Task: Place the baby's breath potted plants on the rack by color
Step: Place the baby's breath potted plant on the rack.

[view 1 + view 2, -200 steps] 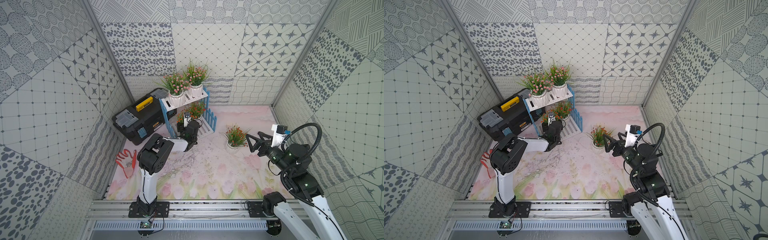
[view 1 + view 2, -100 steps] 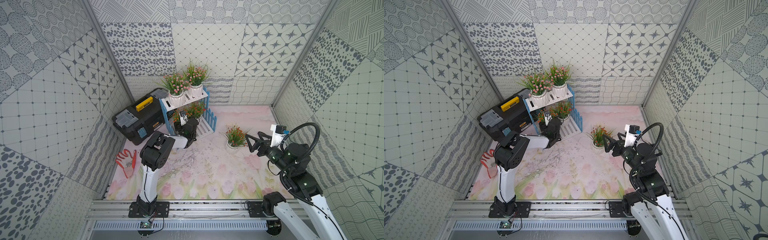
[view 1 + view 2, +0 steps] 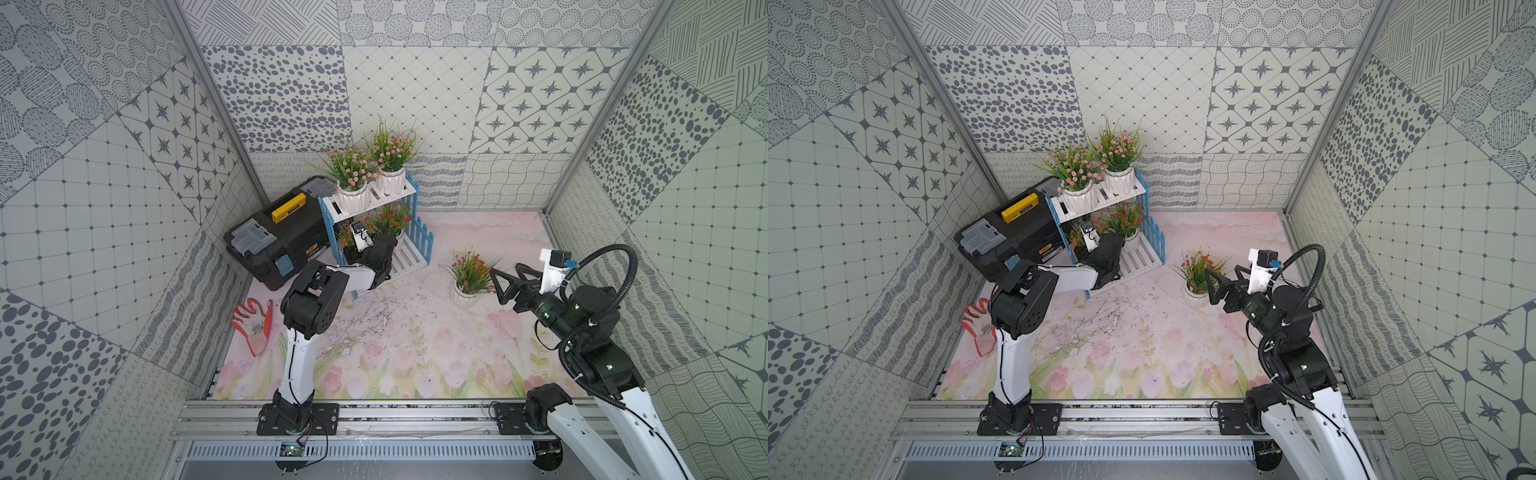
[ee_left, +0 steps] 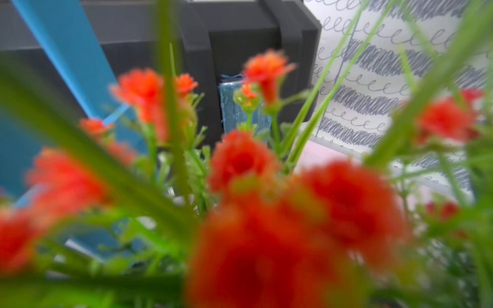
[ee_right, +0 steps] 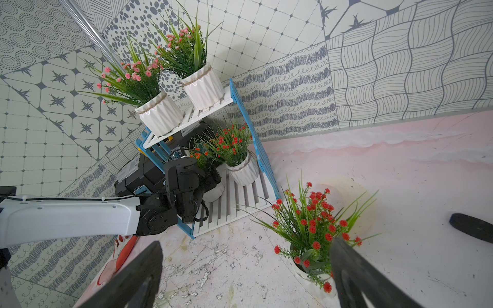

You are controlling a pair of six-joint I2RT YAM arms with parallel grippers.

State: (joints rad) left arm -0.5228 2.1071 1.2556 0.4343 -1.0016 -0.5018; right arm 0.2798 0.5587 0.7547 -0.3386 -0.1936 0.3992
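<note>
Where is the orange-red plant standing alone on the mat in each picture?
In a top view: the lone plant, right of centre.
In a top view: the lone plant, just right of centre.
Left wrist: not in it.
Right wrist: foreground, nearer than the rack.
Shared landmark: the rack.

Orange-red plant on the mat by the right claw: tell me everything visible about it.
The orange-red plant has grassy green leaves and small red-orange blossoms in a white pot. It stands upright on the floral mat, apart from the rack. The open right claw is close beside it; contact cannot be told.
</note>
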